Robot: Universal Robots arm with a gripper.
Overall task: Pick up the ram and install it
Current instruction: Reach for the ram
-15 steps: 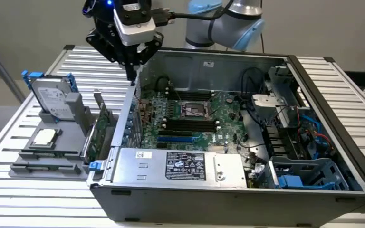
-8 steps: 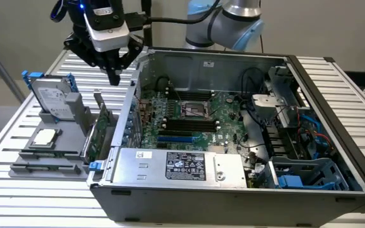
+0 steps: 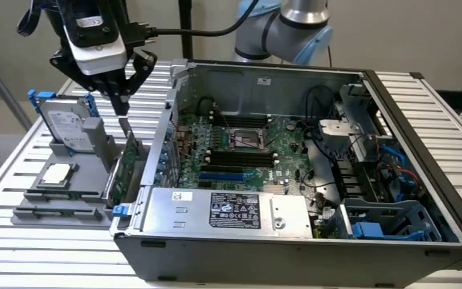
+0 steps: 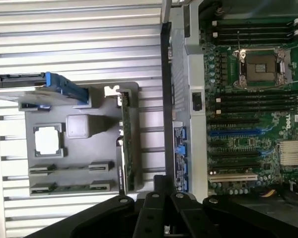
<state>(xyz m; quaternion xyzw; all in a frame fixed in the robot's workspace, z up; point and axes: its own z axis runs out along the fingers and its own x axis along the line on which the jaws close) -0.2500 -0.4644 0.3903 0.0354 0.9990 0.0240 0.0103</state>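
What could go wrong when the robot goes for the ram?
1. The gripper hangs over the tall expansion card, not the ram, so it might hit or grab the wrong part.
2. The case wall stands close beside the holder, so a swing toward the motherboard could bump it.

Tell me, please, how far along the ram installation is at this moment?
Nothing looks done yet: two ram sticks lie in the gray tray, and the motherboard's memory slots look empty. In hand: the gripper hangs above the tray, near the upright expansion card, not touching them. Left: both the pick-up and the install.
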